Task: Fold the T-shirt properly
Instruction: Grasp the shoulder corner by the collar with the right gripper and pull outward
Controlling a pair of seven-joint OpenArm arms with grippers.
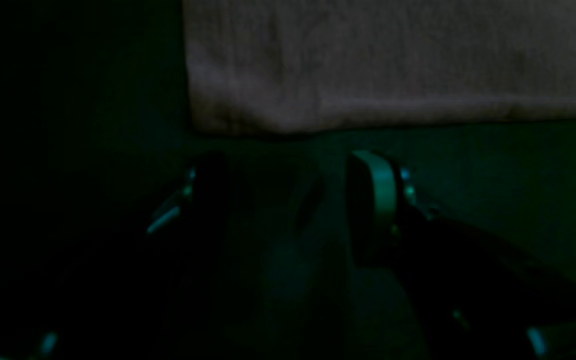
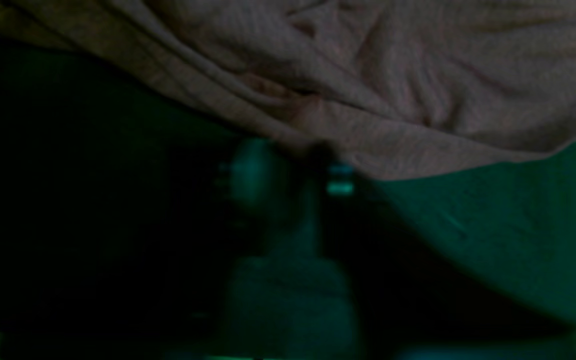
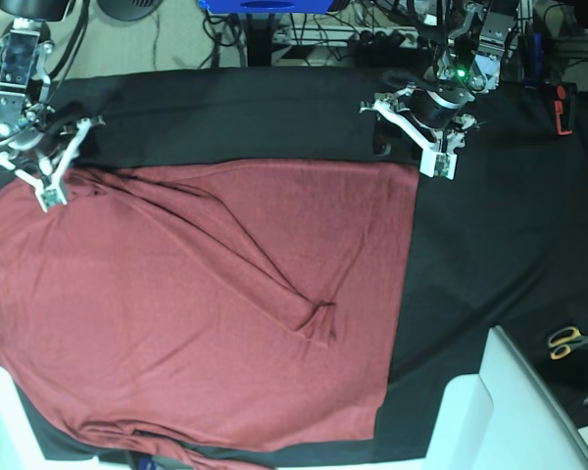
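Note:
The brick-red T-shirt lies spread over the black tablecloth, creased through its middle and bunched along its near hem. At the cloth's far left corner, my right gripper has its fingers drawn close on the shirt's edge; the right wrist view is dark and blurred there. My left gripper hovers at the shirt's far right corner. It stands open just short of the hem, with only tablecloth between its fingers.
Yellow-handled scissors lie at the right edge. A white bin or box corner juts in at the bottom right. A red-and-black tool rests at the far right, and cables run behind the table.

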